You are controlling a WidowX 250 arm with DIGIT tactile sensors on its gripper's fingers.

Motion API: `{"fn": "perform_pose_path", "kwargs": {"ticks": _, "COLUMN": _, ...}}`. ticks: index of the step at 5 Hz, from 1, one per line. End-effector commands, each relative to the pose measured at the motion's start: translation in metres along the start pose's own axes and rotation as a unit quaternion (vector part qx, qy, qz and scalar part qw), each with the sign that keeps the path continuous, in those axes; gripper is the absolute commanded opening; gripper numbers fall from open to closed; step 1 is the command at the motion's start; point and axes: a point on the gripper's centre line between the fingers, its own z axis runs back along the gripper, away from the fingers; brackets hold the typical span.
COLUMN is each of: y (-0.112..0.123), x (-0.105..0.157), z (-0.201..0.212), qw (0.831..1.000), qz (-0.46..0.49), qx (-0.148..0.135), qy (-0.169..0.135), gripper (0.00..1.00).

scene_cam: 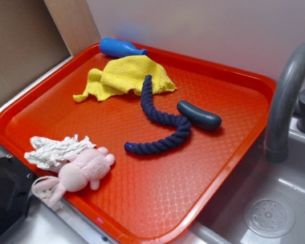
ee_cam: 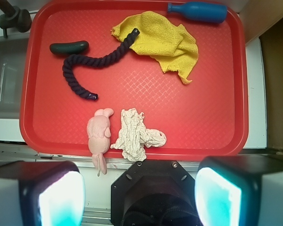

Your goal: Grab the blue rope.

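The blue rope (scene_cam: 161, 120) is a thick navy twisted rope lying in an S-curve in the middle of the red tray (scene_cam: 142, 198). One end rests on the yellow cloth (scene_cam: 124, 75). In the wrist view the rope (ee_cam: 92, 61) lies at the upper left of the tray (ee_cam: 217, 108). My gripper (ee_cam: 139, 197) is open and empty, its two fingers wide apart at the bottom of the wrist view, high above the tray's near edge. The gripper does not show in the exterior view.
A dark blue-grey sausage-shaped piece (scene_cam: 199, 115) lies beside the rope. A bright blue bottle-shaped toy (scene_cam: 121, 48) sits at the tray's far edge. A pink plush rabbit (scene_cam: 81, 172) and a white rag (scene_cam: 57, 150) lie at the near left. A grey faucet (scene_cam: 284, 96) and sink (scene_cam: 269, 216) stand right.
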Motion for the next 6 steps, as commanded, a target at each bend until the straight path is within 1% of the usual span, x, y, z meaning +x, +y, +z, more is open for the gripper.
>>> {"fn": "perform_pose_path", "kwargs": {"ticks": 1, "y": 0.0, "x": 0.0, "z": 0.0, "qw": 1.0, "qz": 0.0, "qx": 0.0, "qy": 0.0, "gripper": 1.0}}
{"fn": "perform_pose_path", "kwargs": {"ticks": 2, "y": -0.009, "x": 0.011, "z": -0.013, "qw": 0.997, "qz": 0.065, "qx": 0.011, "qy": 0.026, "gripper": 1.0}}
{"fn": "perform_pose_path", "kwargs": {"ticks": 3, "y": -0.015, "x": 0.025, "z": -0.028, "qw": 0.987, "qz": 0.155, "qx": -0.005, "qy": 0.033, "gripper": 1.0}}
{"fn": "perform_pose_path", "kwargs": {"ticks": 4, "y": -0.017, "x": 0.046, "z": -0.055, "qw": 0.964, "qz": 0.261, "qx": -0.027, "qy": 0.029, "gripper": 1.0}}
{"fn": "perform_pose_path", "kwargs": {"ticks": 5, "y": -0.015, "x": 0.071, "z": -0.082, "qw": 0.955, "qz": 0.292, "qx": -0.043, "qy": 0.033, "gripper": 1.0}}
{"fn": "perform_pose_path", "kwargs": {"ticks": 6, "y": -0.014, "x": 0.091, "z": -0.103, "qw": 0.943, "qz": 0.33, "qx": -0.041, "qy": 0.015, "gripper": 1.0}}
